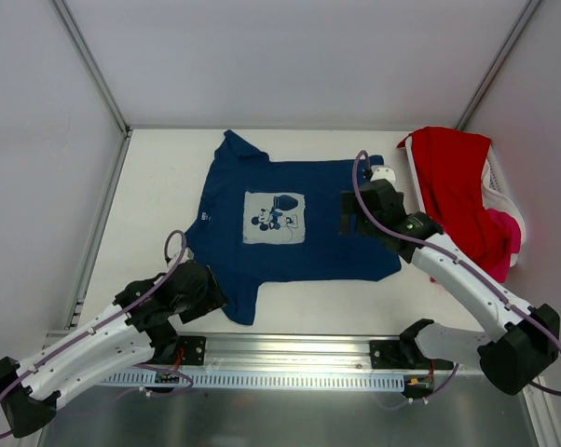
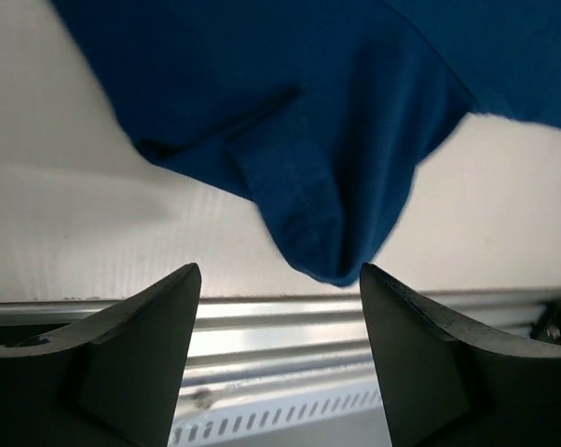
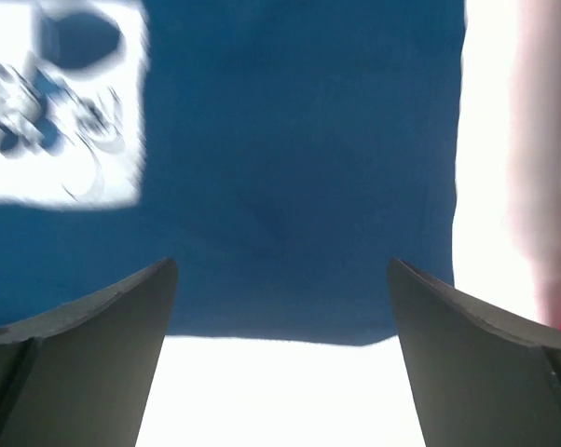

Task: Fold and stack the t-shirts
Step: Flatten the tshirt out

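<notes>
blocking part of navy tee [image 1: 290, 223], right tool [image 1: 351, 216], pink tee [image 1: 510, 233] mostly hidden

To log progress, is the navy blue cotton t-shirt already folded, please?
No, the navy blue cotton t-shirt lies spread flat, pale square print up.

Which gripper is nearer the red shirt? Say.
Right. The right gripper is over the navy shirt, near the red shirt; the left gripper is by its near sleeve.

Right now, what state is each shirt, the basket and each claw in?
navy t-shirt: spread flat, print up, unfolded.
white basket: holding crumpled clothes.
red t-shirt: crumpled, draped over its rim.
pink t-shirt: bunched, partly under red.
left claw: open, empty.
right claw: open, empty.
</notes>
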`<state>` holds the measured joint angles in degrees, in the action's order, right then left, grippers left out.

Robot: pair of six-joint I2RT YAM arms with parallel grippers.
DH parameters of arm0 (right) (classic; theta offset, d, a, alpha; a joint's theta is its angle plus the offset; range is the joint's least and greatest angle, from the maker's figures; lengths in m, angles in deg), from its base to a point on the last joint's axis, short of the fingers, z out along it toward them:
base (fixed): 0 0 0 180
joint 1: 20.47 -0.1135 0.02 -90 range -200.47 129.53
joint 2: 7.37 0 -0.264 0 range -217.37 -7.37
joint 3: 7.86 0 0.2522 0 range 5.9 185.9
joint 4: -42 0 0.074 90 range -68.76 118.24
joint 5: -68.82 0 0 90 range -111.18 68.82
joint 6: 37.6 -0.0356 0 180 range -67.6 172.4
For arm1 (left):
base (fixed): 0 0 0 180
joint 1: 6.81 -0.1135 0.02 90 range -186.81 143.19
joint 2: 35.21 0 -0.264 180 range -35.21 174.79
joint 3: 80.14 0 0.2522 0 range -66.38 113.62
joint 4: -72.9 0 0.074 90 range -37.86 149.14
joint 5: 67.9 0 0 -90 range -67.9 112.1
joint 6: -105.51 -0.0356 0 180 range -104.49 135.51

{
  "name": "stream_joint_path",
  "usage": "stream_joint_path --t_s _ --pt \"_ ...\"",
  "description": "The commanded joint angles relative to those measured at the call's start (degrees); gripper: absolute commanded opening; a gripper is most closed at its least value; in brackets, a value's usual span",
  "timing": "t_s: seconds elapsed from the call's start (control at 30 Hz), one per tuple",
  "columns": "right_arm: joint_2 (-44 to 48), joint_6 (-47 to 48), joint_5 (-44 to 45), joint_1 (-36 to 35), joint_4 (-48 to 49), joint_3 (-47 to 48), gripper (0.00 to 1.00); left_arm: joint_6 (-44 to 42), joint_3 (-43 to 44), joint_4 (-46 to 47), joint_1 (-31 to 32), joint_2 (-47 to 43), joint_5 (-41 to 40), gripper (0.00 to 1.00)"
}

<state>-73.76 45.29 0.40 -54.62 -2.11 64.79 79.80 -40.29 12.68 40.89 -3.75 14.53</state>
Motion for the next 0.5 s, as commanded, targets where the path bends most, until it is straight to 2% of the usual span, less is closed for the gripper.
stream_joint_path --t_s 0.0,0.3,0.47 --pt "1.61 -1.94 -2.42 -0.04 -1.03 -4.82 1.0 8.9 -2.87 -4.52 0.64 0.88 -8.76 0.69" --pt "3.81 -2.03 -4.0 -0.13 -0.68 -9.41 0.99 15.16 -2.01 -3.91 0.64 6.15 -20.81 0.69" --pt "3.64 -1.76 -4.36 -0.13 -0.85 -10.99 0.99 13.76 -0.69 -0.48 0.64 11.06 -24.51 0.7"
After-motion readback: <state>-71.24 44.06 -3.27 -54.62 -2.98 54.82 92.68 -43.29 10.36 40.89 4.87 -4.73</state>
